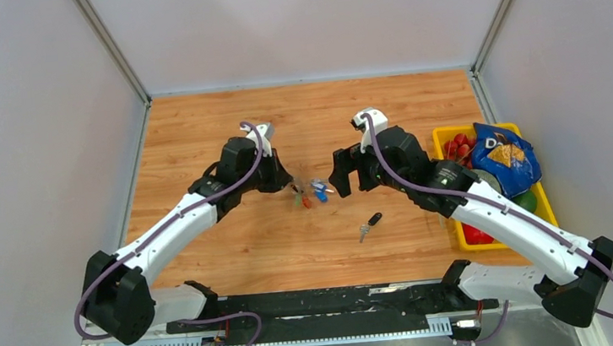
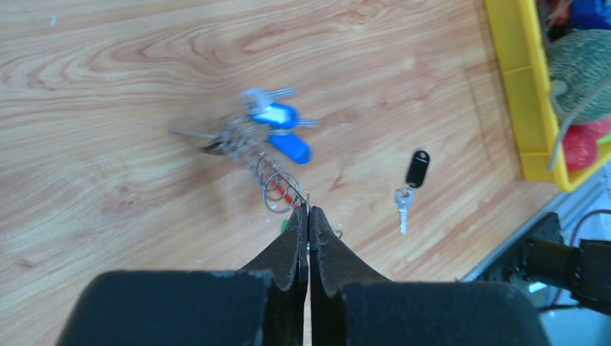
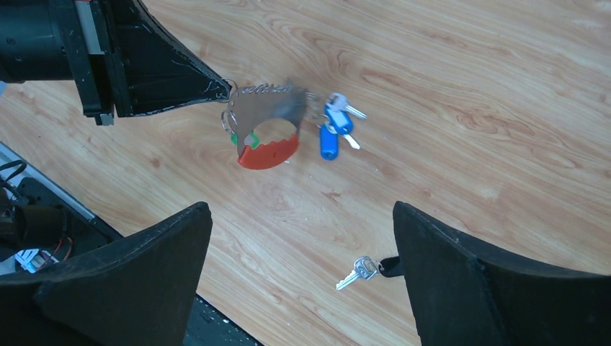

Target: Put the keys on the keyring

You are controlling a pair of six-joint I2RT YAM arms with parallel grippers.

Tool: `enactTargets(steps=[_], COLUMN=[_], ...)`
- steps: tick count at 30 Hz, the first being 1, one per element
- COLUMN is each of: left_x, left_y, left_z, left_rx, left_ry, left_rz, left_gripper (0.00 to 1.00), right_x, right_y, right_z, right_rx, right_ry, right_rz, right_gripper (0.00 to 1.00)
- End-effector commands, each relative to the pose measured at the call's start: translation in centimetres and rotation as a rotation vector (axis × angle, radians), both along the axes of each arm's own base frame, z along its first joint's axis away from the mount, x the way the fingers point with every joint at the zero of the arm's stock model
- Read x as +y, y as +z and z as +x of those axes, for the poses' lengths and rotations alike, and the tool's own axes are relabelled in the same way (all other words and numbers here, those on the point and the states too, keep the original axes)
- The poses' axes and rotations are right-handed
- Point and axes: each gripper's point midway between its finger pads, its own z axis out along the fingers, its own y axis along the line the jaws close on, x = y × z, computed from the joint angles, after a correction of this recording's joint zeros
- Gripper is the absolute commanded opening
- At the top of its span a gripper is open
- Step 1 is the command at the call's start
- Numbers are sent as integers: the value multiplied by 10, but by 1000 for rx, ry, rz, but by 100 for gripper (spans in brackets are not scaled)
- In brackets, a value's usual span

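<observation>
The left gripper [image 1: 284,180] is clenched on a thin wire ring at the end of the keyring [image 1: 309,192]. The bunch, with a red tag [image 3: 266,153] and blue tags [image 3: 328,143], trails from the fingertips over the table [image 1: 197,133]. It is blurred, so contact with the wood cannot be told. The right gripper [image 3: 301,213] is beside the bunch, jaws spread wide, holding nothing. The key [image 1: 369,225] lies flat on the table, apart from both grippers. A filled yellow bin [image 2: 513,79] stands at far right.

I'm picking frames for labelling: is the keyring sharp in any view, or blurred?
Left wrist: the keyring is smeared, as by motion, while the key is crisp. Right wrist: the keyring is blurred too, the key sharp. Top external: no smear, but both look tiny.
</observation>
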Motion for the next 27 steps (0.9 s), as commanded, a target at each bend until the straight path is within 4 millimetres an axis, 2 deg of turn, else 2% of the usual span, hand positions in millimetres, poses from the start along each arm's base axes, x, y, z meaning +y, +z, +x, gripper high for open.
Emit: enactTargets(steps=[1,6,10,16,21,27], left_x=[-7,-7,-5,-14,-17,-24], left_y=[41,65,91,114,130,163], left_z=[-13,-27,-32,-49,-67,-99], left_rx=[-33,-20,-24,4,-31,-157], left_ry=[-90,-127,-120,-190,-303,-501], left_rz=[-45,-63,-75,-129,-126,-170], left_gripper=[0,0,0,0,0,0], right_x=[6,11,21,35,42,48], right_y=[27,36,43,55,75,86], right_z=[-6,-16,-32,-48,-55,-64], right_rx=[-82,-103,-104,-137,-185,-217], right_ry=[70,140,242,357,417,498], right_rz=[66,96,128,146,172,187], right_gripper=[99,96,96,95,90,83])
